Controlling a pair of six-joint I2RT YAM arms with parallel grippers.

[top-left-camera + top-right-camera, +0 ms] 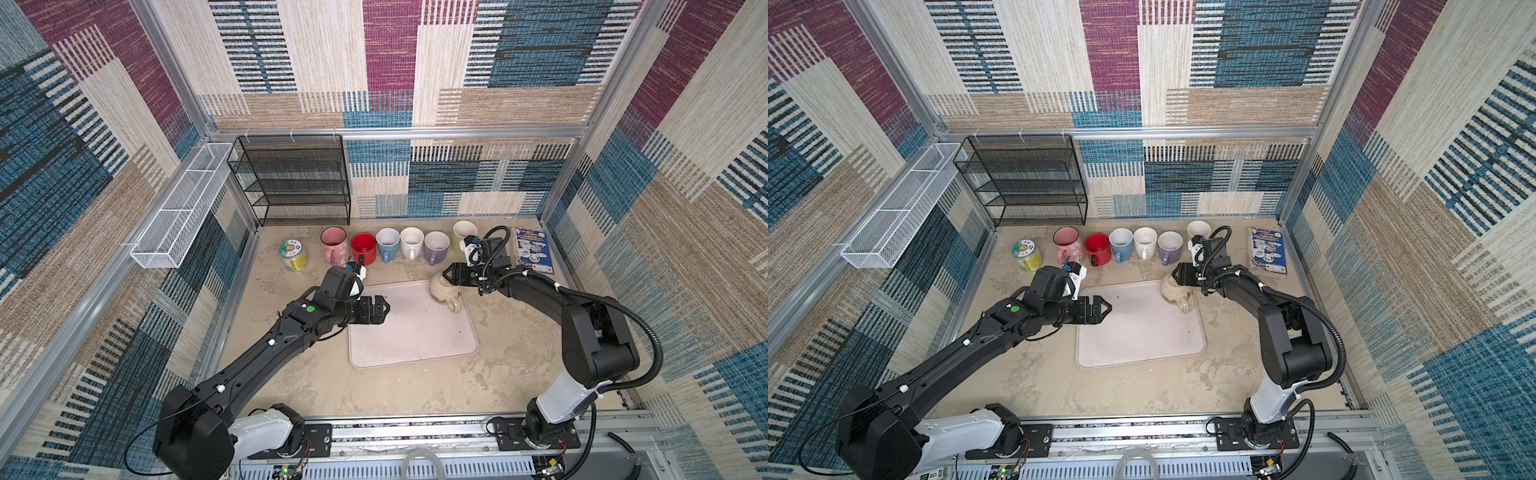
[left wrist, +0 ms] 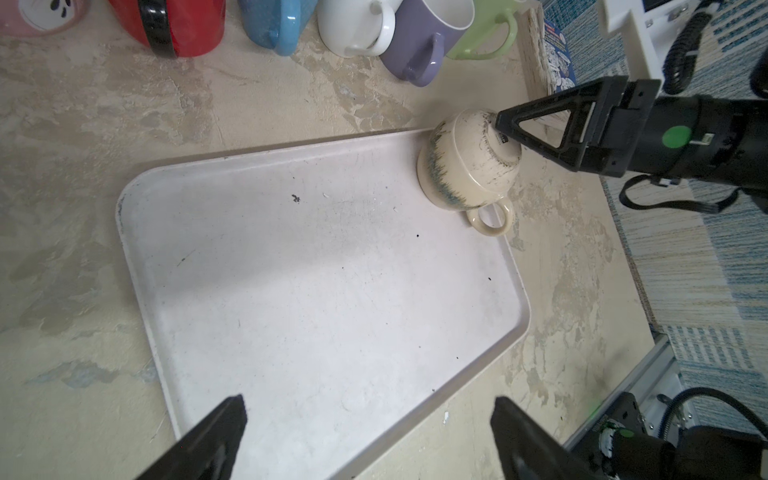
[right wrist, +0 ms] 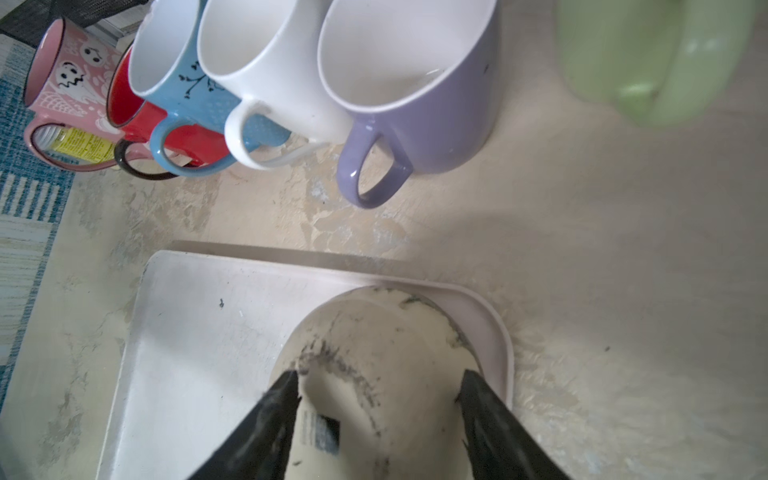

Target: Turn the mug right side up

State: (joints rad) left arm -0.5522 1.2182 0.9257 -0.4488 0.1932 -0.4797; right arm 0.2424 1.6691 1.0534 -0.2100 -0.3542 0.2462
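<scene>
Mug (image 2: 461, 170), cream, inverted, at far-right corner of tray (image 2: 291, 291); right gripper (image 3: 380, 376) closing around its base; left gripper (image 2: 368, 407) wide, empty, over tray's left edge.

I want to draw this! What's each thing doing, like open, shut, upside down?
cream mug: upside down on the tray's corner.
right gripper: jaws either side of the mug's base; grip unclear.
left gripper: open, empty, over the tray.
six mugs at the back: upright.
jar: lid on.

Nothing legible: jar (image 1: 293, 256) label, packet (image 1: 534, 250) print, sticker (image 3: 322, 430) on mug (image 3: 374, 332) blurred.
</scene>
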